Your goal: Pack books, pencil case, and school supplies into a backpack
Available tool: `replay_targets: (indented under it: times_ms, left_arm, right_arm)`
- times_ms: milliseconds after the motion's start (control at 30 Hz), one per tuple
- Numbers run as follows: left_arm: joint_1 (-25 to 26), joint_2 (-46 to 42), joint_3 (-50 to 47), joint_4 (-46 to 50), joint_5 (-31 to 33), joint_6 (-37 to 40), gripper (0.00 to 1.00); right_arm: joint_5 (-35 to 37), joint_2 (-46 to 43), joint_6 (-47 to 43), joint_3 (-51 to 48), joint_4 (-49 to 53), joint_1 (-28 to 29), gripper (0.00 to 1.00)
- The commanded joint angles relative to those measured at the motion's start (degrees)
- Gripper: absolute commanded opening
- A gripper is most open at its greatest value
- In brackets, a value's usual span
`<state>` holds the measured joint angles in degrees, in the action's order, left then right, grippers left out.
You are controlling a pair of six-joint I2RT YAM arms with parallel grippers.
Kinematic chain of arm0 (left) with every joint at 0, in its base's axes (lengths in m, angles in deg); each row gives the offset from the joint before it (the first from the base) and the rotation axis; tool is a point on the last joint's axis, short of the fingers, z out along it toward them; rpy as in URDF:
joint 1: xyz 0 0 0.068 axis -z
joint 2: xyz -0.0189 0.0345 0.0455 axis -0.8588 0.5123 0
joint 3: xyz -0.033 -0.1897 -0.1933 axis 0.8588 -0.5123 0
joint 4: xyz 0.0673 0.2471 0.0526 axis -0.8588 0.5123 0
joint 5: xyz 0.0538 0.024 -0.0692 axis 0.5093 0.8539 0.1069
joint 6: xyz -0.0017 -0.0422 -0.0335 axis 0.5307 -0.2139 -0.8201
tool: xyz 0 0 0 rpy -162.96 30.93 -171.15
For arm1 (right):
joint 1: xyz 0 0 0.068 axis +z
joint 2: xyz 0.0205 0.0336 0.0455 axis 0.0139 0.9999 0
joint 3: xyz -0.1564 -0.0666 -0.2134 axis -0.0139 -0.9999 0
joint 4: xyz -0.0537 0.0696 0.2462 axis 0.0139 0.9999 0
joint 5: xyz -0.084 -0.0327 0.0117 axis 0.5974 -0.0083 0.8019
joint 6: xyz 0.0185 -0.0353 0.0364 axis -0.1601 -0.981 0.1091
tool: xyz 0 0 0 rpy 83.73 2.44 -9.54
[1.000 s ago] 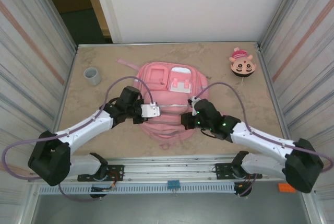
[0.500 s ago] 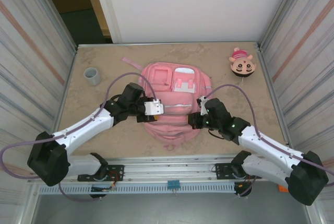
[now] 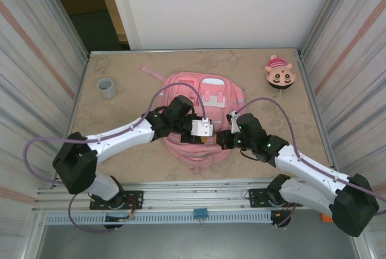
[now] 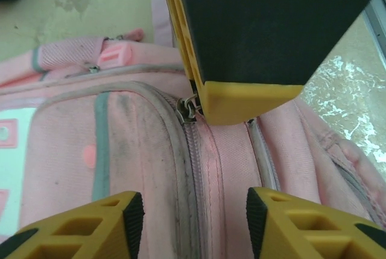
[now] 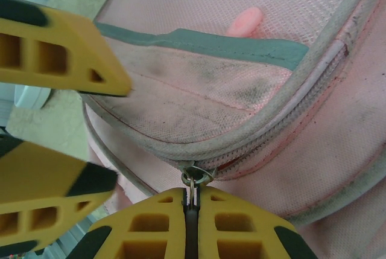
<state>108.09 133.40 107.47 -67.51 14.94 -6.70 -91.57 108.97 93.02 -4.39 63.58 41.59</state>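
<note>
The pink backpack (image 3: 181, 87) is lying flat on the tabletop (image 3: 301, 114), directly beneath both sets of fingers. The right fingers (image 5: 208, 211) are pressing together with no gap between them. They are pinching the small metal zipper pull (image 5: 192, 182) at their tips. The pull is sitting at the end of a grey zipper track, which is curving away ahead of those fingers across the worn pink fabric.

The left fingers (image 4: 123, 214) are standing moderately apart and are holding nothing. The zipper seam and a strip of pink fabric are showing in the gap between them. Whether their tips are touching the fabric cannot be told.

The two sets of fingers are facing each other tip toward tip. The right ones are sitting just ahead of the left ones, and the pull is hanging between the two sets.

A small grey cup (image 3: 107, 87) is standing well away from the left fingers, off to their outer side and clear of the backpack. A round cartoon-face toy (image 3: 280, 73) is lying well beyond the right fingers, near the far right corner of the tabletop.
</note>
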Motion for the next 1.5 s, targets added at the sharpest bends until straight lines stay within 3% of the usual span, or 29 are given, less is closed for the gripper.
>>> replay_targets:
  times_ms: [0,200,267,367,433,533,700,933,1067,1333,1467]
  left_arm:
    - [0.4,2.2,2.1,-2.4,0.4,-1.4,0.45]
    - [0.5,4.3,1.6,-3.3,4.1,-2.3,0.11]
    - [0.5,3.6,1.1,-3.7,3.1,-2.4,0.07]
    - [0.5,2.6,-0.2,-5.9,1.4,-3.1,0.06]
    - [0.5,2.4,-0.2,-6.0,0.0,-3.6,0.06]
    - [0.5,2.1,-0.4,-6.2,-1.3,-4.0,0.05]
    - [0.4,1.4,-1.5,-6.8,0.2,-4.2,0.01]
    - [-0.5,-0.2,-3.6,-6.7,1.5,-4.6,0.0]
    - [-1.7,-2.3,-5.4,-5.5,1.2,-4.5,0.01]
    - [-1.8,-3.9,-7.4,0.1,-5.2,-0.2,0.09]
    - [-1.8,-5.8,-8.8,0.8,-5.9,1.1,0.1]
  right_arm:
    - [-2.8,-1.0,-1.8,-0.6,-2.1,-0.1,0.0]
    - [-6.3,-0.1,-1.8,-1.4,-3.4,-2.1,0.0]
    - [-7.8,0.6,-1.5,-1.7,-3.3,-3.3,0.01]
    - [-8.6,1.4,-1.3,-1.5,-3.5,-4.2,0.16]
    - [-8.5,3.0,-1.1,-1.1,-3.7,-4.5,0.19]
    - [-7.0,3.2,-1.0,-0.9,-3.3,-4.7,0.16]
    - [-2.9,0.7,-1.5,-0.4,1.2,-5.7,0.0]
    - [2.0,-4.0,-2.5,0.1,8.8,-9.8,0.0]
    - [1.2,-5.6,-3.1,0.9,10.8,-12.4,0.0]
    - [-11.8,-3.4,-3.1,0.7,2.2,-12.9,0.0]
    - [-6.2,-1.8,-3.0,2.3,6.1,-13.1,0.0]
